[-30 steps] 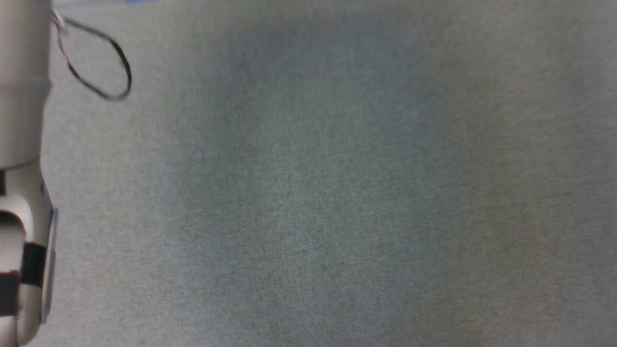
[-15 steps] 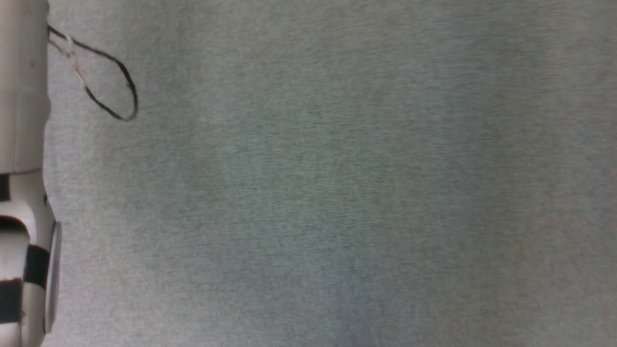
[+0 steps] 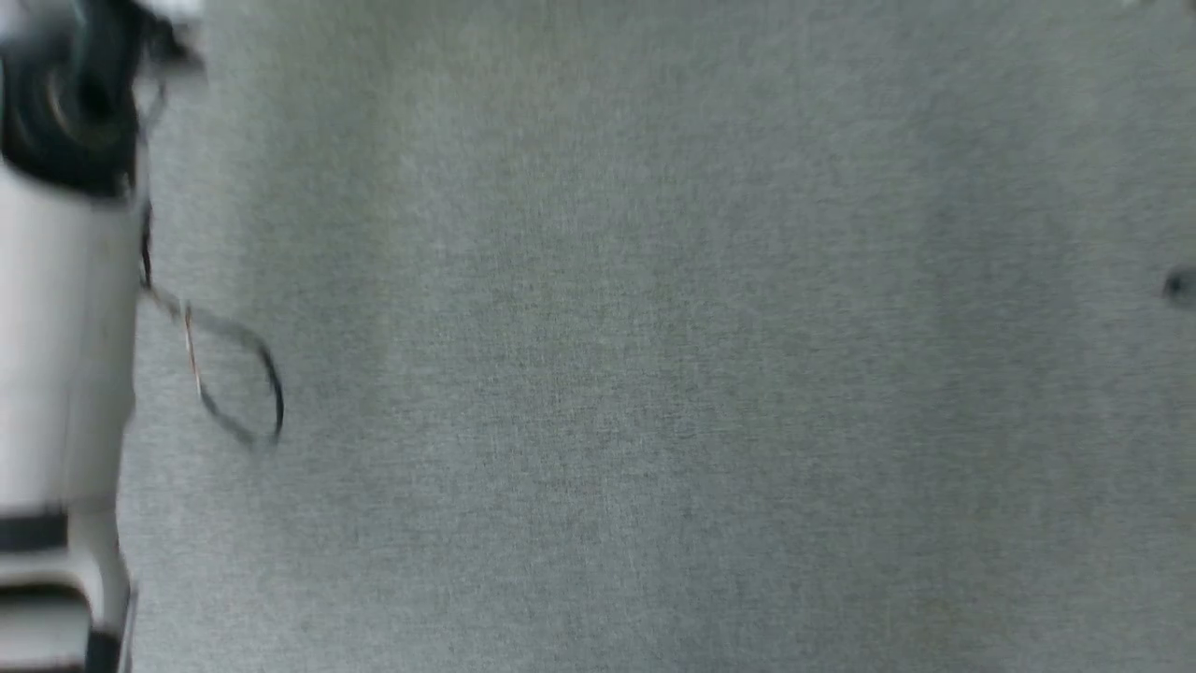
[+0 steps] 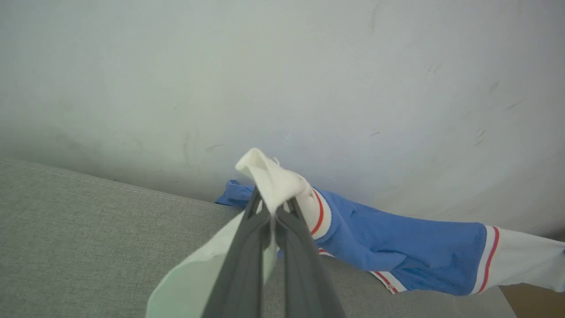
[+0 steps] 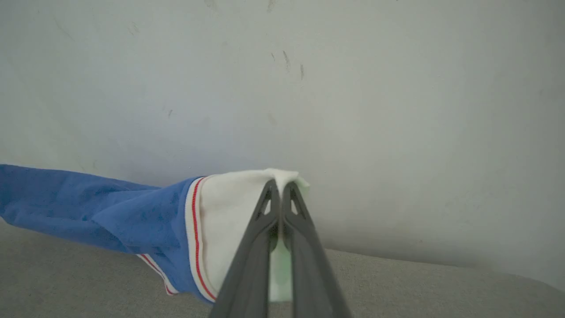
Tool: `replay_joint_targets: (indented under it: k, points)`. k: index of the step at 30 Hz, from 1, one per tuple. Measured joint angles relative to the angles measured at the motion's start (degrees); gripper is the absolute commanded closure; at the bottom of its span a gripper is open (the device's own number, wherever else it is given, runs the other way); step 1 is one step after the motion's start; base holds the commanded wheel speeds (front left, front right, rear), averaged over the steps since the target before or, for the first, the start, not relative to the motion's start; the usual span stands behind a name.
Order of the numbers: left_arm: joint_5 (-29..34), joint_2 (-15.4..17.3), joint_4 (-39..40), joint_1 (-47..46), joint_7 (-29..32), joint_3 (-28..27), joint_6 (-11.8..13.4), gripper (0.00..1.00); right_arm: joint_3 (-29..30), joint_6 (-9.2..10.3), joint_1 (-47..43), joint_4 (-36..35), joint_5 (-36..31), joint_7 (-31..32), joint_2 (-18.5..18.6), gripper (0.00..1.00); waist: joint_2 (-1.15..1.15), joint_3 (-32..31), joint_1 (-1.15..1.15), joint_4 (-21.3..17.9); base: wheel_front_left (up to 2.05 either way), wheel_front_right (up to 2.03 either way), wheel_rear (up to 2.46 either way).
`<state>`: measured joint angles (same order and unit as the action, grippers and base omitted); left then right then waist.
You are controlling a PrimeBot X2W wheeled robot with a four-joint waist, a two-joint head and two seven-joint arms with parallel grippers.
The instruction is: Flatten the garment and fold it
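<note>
Grey fabric surface [image 4: 88, 247] beneath blue-and-white garment [image 4: 397, 247]

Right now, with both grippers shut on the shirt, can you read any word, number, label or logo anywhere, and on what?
None can be read.
Garment: blue body, white sleeves and red-and-white trim in both wrist views; no lettering or numeral on the folds that face the cameras.
Grey cloth surface, pale wall, forearm: no text; the head view is blurred.
</note>
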<state>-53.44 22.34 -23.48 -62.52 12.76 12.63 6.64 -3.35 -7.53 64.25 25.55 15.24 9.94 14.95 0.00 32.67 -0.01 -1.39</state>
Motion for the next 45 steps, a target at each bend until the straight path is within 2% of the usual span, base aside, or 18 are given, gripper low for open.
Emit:
replay_joint_targets:
  k: [4, 7, 10, 18, 30, 38, 45]
  points:
    - [-0.04, 1.9, 7.9, 9.65, 0.91, 0.81, 0.58, 1.0, 1.35, 0.0, -10.95, -7.64, 3.92, 2.38, 0.38, 1.0, 0.0, -3.99, -0.01, -0.43, 0.0, 0.0, 0.0]
    - [1.2, 3.03, 15.53, 18.08, -0.75, 1.98, 0.59, 1.0, 2.55, 0.0, -19.35, -13.56, 5.48, 4.24, 0.1, 1.0, 0.0, -7.17, -0.01, -0.74, 0.0, 0.0, 0.0]
    - [3.68, 4.16, 21.79, 26.48, -3.33, 2.59, 2.47, 1.0, 4.25, 0.0, -27.08, -19.6, 6.11, 6.16, -0.98, 1.0, 0.0, -10.36, -0.01, -1.03, 0.0, 0.0, 0.0]
    - [3.77, 4.2, 32.28, 45.96, -5.06, 4.07, 6.84, 1.0, 8.89, 0.0, -43.94, -32.19, 6.13, 10.24, -5.36, 1.0, 0.0, -18.05, -0.01, -1.28, 0.0, 0.0, 0.0]
    - [1.45, 7.77, 43.8, 68.78, -4.64, 2.75, 11.11, 1.0, 17.74, 0.0, -65.01, -44.14, 8.35, 15.3, -11.26, 1.0, 0.0, -26.16, 0.0, -0.73, 0.0, 0.0, 0.0]
    - [-1.54, 8.91, 47.79, 80.81, -4.55, 1.89, 11.14, 1.0, 19.57, 0.0, -78.67, -48.77, 13.94, 19.62, -11.84, 1.0, 0.0, -29.56, 0.0, -0.26, 0.0, 0.0, 0.0]
    - [-2.47, 9.49, 49.63, 84.77, -5.75, 0.69, 11.35, 1.0, 21.03, 0.0, -83.44, -51.03, 15.66, 20.2, -11.88, 1.0, 0.0, -30.16, 0.0, 0.05, 0.0, 0.0, 0.0]
